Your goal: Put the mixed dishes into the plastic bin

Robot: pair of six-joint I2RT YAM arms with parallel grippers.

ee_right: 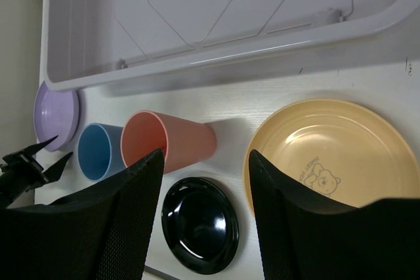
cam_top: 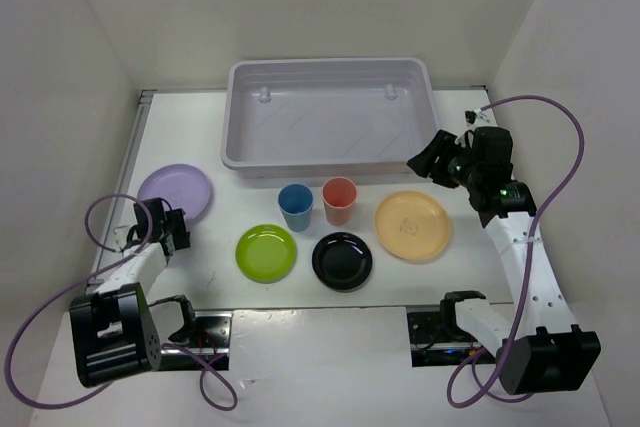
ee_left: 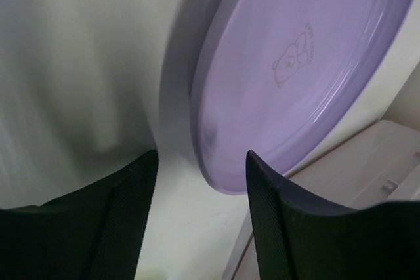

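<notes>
Six dishes sit on the white tabletop (cam_top: 330, 337), all in front of the plastic bin (cam_top: 320, 161), which lies at the far side with its long edge toward the arms.

The lavender plate (cam_top: 174, 192) is at the far left, well apart from the others. The blue cup (cam_top: 296, 206) and the salmon-red cup (cam_top: 340, 199) stand upright just beside each other, near the bin's front wall. In front of them lie the lime green plate (cam_top: 266, 252) and the glossy black plate (cam_top: 342, 259), side by side. The pale orange-yellow plate (cam_top: 412, 225) lies to the right of the cups and carries a small bear print.

The left tool (cam_top: 171, 217) is low at the near rim of the lavender plate. Its two fingers stand apart with the plate's rim between them. In the wrist view the plate's edge reaches in between the fingertips, and I cannot tell whether either finger touches it. A faint bear print shows on this plate too.

The right tool (cam_top: 418, 161) hangs above the tabletop by the bin's right front corner, just beyond the orange-yellow plate. Its fingers are spread and grip nothing. Its wrist camera looks down past them at the salmon-red cup, the black plate and the orange-yellow plate, with the bin's rim across the top.
</notes>
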